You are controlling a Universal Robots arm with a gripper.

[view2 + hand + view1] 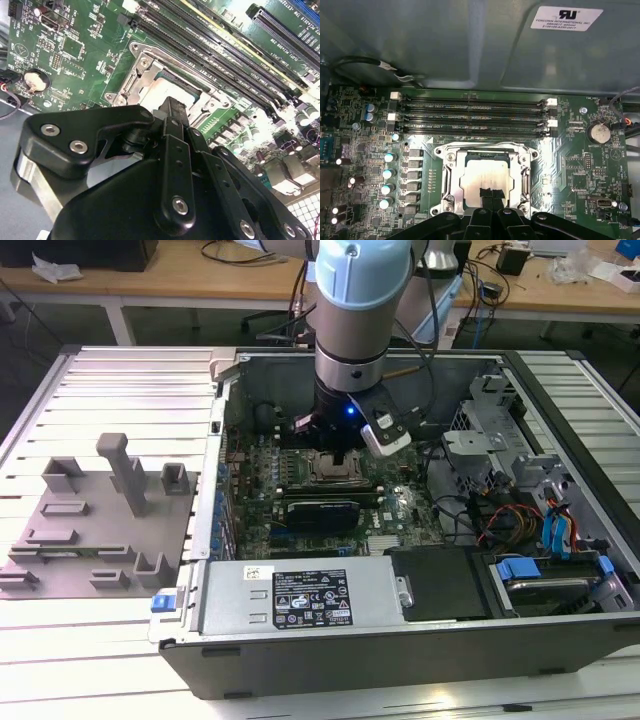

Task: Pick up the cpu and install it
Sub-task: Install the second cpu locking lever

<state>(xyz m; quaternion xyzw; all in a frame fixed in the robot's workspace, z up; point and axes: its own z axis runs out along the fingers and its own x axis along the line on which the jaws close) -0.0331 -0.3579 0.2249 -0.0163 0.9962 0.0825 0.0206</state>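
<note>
Now | gripper (491,194) jaws together over cpu (487,176) in socket (449,172) | exterior view: grey fixture (100,530) beside case (400,640)

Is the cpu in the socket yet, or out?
In. The cpu lies flat inside the socket frame in the first wrist view, with the end effector at its near edge. Whether it is fully seated, cannot tell.

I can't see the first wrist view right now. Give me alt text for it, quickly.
The cpu, silvery and square, lies inside the metal-rimmed socket frame on the green motherboard, with the black gripper touching its near edge, jaws close together. Beyond the socket run four memory slots, then the grey case wall.
</note>
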